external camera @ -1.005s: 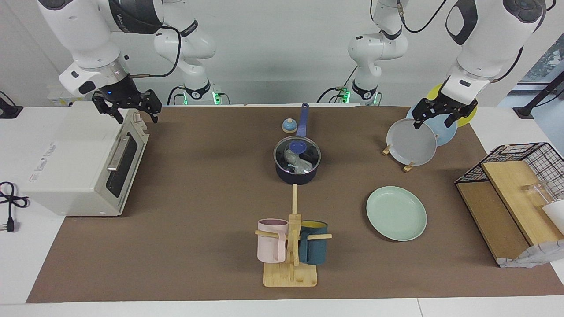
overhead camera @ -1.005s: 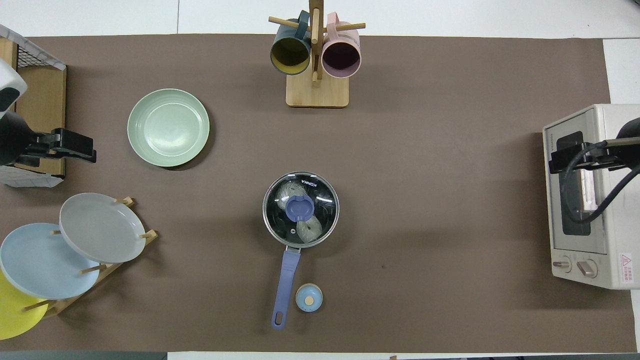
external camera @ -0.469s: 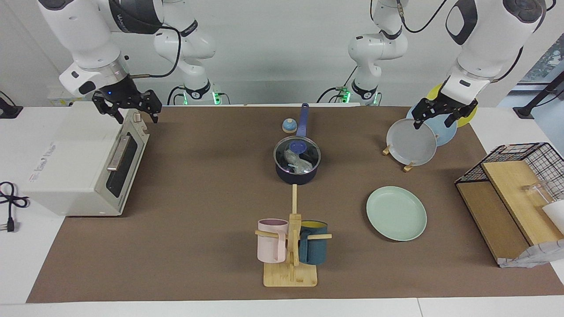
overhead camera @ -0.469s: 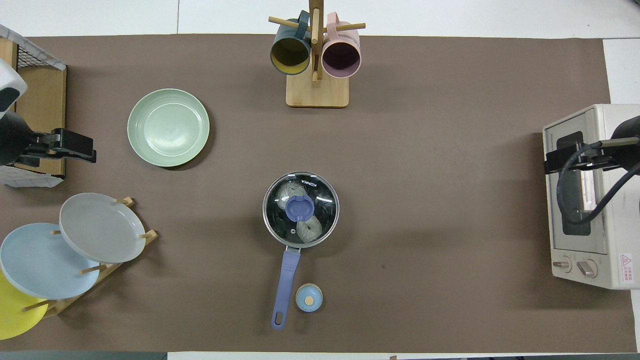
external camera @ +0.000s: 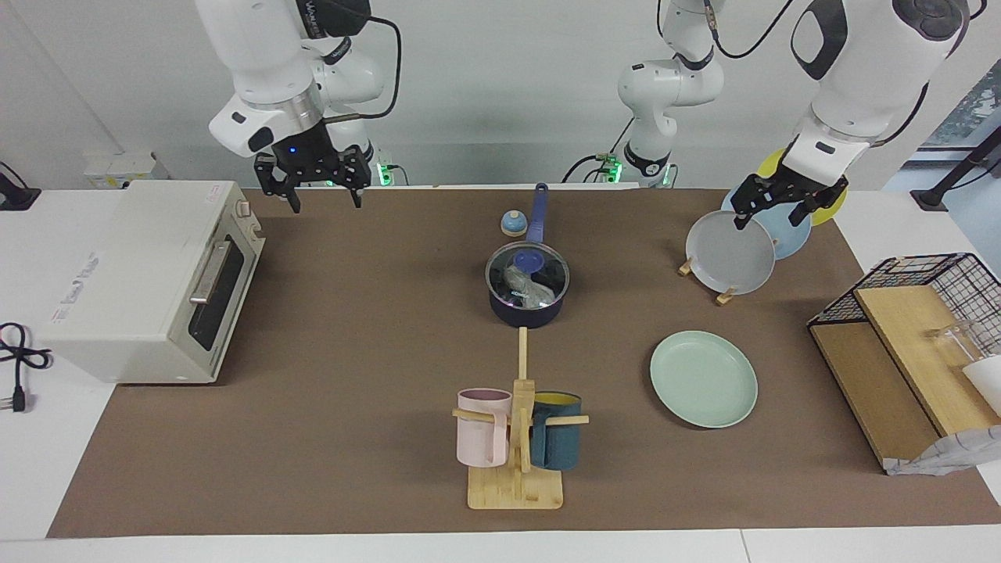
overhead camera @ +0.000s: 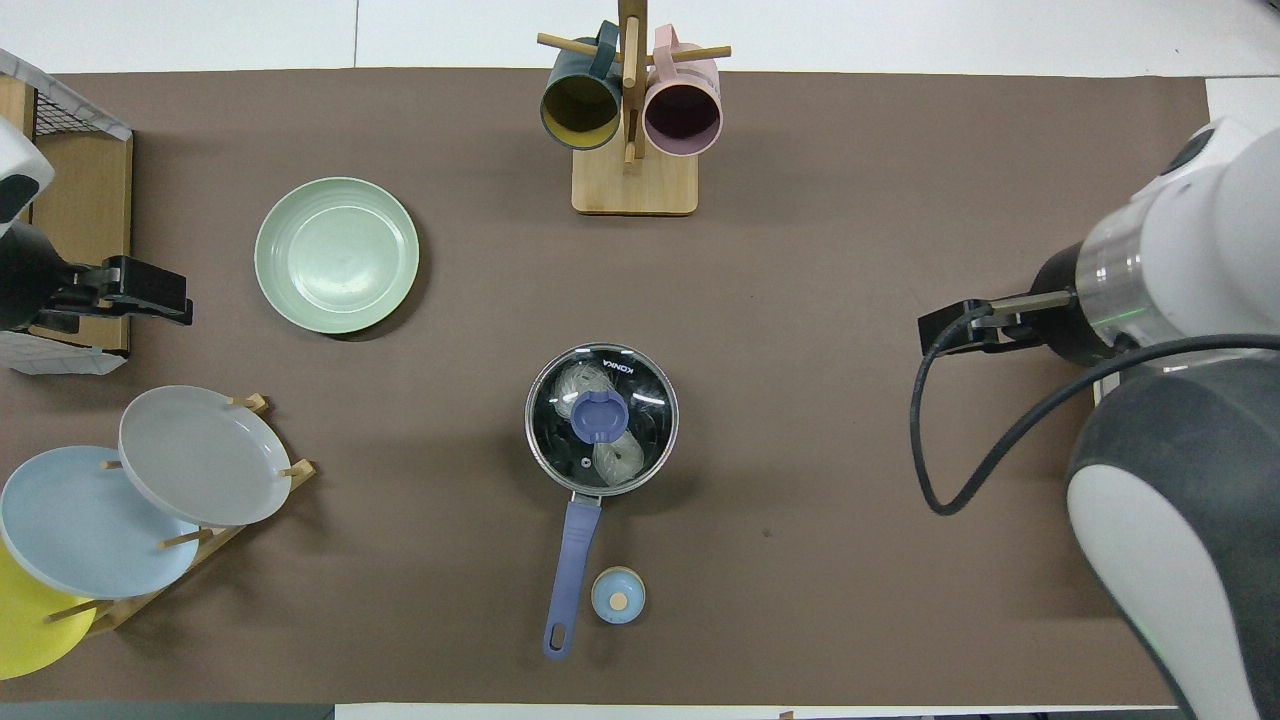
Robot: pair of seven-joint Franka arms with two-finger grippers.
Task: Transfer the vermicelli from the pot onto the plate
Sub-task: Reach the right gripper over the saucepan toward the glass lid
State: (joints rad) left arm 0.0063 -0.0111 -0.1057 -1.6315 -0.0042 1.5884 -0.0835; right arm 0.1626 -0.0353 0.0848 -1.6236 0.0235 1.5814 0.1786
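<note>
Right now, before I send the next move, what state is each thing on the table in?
pot: upright, glass lid on.
lid: closed over the pot, untouched.
vermicelli: inside the pot, under the lid.
plate: flat on the mat, nothing on it.
toaster oven: door closed.
right gripper: open, holding nothing, over the mat beside the toaster oven.
left gripper: open, holding nothing, beside the plate rack.

The right gripper (external camera: 321, 190), jaws apparently spread, swung off the boxy white toaster oven (external camera: 148, 281) over bare brown mat (external camera: 352, 328).
</note>
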